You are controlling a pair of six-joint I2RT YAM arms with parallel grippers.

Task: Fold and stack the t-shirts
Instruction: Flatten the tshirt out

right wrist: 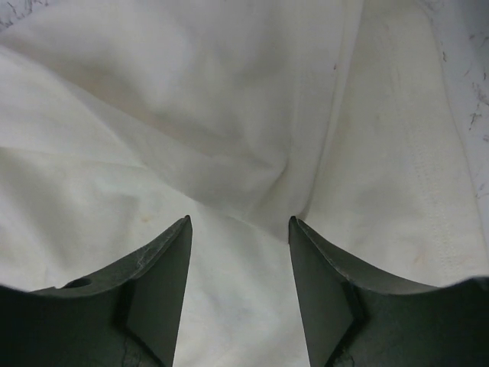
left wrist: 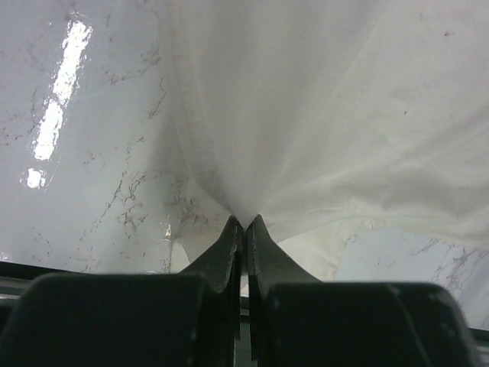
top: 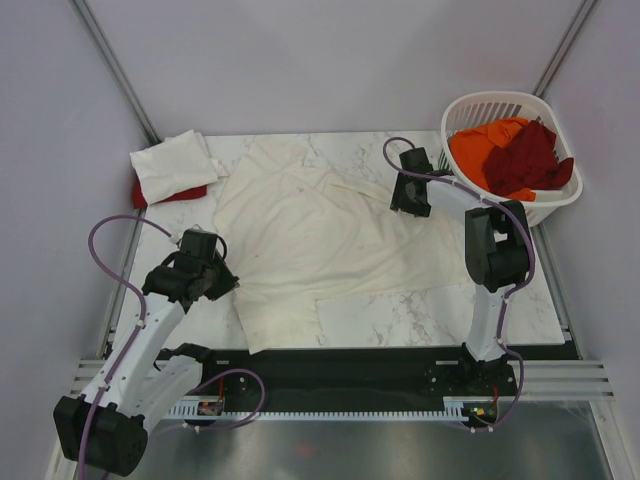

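Cream-white t-shirt (top: 320, 240) lies spread and rumpled across the middle of the marble table (top: 450, 310). At the table's near-left side the left gripper (left wrist: 244, 222) is clenched on the shirt's edge. Toward the table's far-right the right gripper (right wrist: 239, 229), jaws apart, straddles a fold.

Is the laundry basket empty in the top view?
No, the white basket at the table's far right corner holds an orange shirt and a dark maroon shirt.
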